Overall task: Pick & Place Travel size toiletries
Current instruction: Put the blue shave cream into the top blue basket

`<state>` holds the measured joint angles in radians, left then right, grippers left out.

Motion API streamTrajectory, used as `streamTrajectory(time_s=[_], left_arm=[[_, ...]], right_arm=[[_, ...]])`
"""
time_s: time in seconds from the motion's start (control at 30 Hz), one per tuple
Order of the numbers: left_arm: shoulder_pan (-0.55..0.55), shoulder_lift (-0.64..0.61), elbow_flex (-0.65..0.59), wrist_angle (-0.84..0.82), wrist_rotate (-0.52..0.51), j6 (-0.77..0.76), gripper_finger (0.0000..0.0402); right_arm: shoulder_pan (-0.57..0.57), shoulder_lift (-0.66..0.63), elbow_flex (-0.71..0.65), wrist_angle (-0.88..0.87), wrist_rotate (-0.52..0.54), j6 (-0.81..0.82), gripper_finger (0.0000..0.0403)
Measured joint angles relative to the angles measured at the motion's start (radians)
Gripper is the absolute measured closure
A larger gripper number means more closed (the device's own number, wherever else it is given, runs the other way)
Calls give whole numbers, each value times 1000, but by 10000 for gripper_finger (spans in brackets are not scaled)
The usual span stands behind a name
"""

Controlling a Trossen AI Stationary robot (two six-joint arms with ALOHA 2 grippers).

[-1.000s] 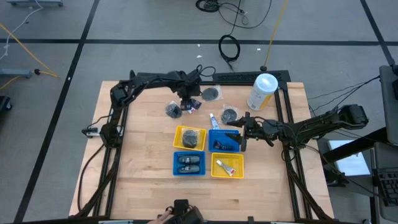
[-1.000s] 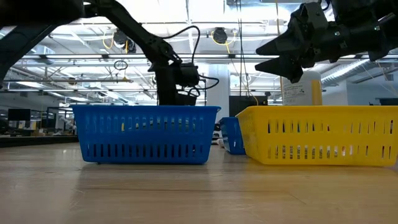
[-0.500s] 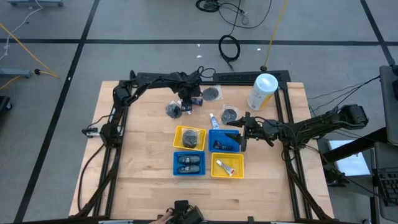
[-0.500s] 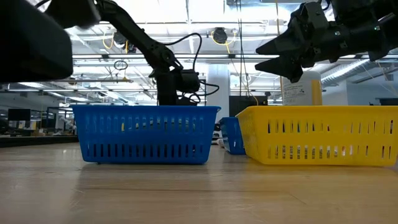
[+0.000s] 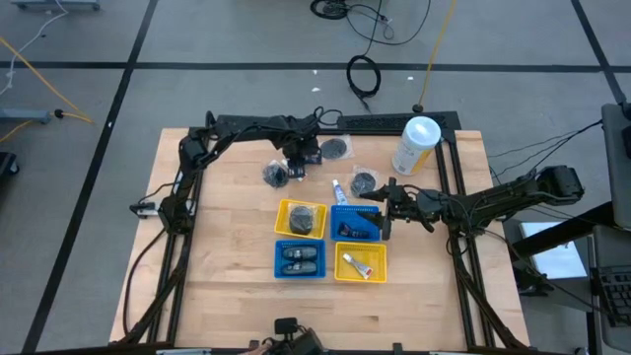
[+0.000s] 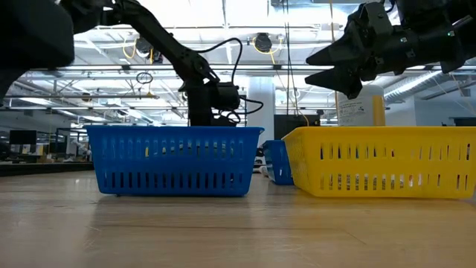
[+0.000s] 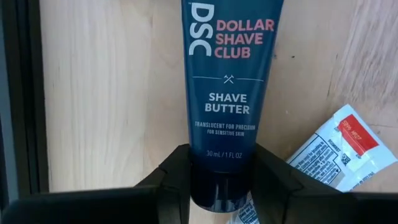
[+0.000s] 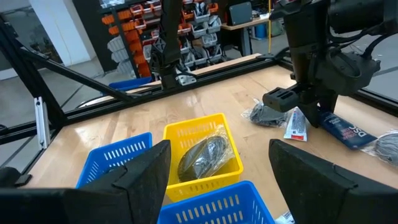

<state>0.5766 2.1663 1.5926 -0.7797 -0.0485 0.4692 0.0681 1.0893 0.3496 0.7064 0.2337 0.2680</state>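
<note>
A dark blue tube (image 7: 227, 74) of shave butter, one of the travel size toiletries, lies flat on the wood at the table's far side. My left gripper (image 7: 221, 183) stands over it (image 5: 300, 163), shut on its cap end. A white packet (image 7: 336, 149) lies beside the tube. Round grey packets (image 5: 274, 175) (image 5: 336, 148) (image 5: 364, 181) and a thin white tube (image 5: 337, 189) lie loose nearby. My right gripper (image 5: 381, 209) hangs open and level over the far blue basket (image 5: 355, 223), touching nothing. My left gripper pinches the tube's cap end (image 7: 205, 186) between its two fingers (image 7: 177, 183), one on each long side. The fingers come from above, pointing steeply down, and lie across the tube. The tube rests flat on the table, its printed face up.
Four small baskets stand mid-table: yellow (image 5: 301, 218) holding a grey packet, blue (image 5: 301, 258) with dark bottles, yellow (image 5: 361, 262) with a white tube, and the far blue one. A tall white canister (image 5: 416, 145) stands at the far right. Bare wood lies toward the near edge.
</note>
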Motion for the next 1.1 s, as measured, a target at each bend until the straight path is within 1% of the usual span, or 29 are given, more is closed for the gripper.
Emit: streamTrajectory(time_s=[0.17, 0.37, 0.47, 0.63, 0.8, 0.9, 1.1], left_arm=[[-15, -26, -3, -31, -29, -32, 293], [-60, -121, -2, -58, -61, -89, 293], [-100, -176, -2, -58, -67, -124, 293], [-208, -267, 0, -51, -121, -165, 293], [-355, -328, 0, -35, -261, -178, 293], [-449, -341, 0, -15, -360, -187, 293], [-619, -342, 0, 49, -559, -187, 293]], right_arm=[[0, 0, 0, 0, 0, 0, 140], [0, 0, 0, 0, 0, 3, 140], [0, 0, 0, 1, 0, 8, 140], [0, 0, 0, 39, 0, 45, 140], [-1, 0, 0, 82, 0, 103, 140], [-1, 0, 0, 105, 0, 140, 140], [-1, 0, 0, 149, 1, 158, 140]])
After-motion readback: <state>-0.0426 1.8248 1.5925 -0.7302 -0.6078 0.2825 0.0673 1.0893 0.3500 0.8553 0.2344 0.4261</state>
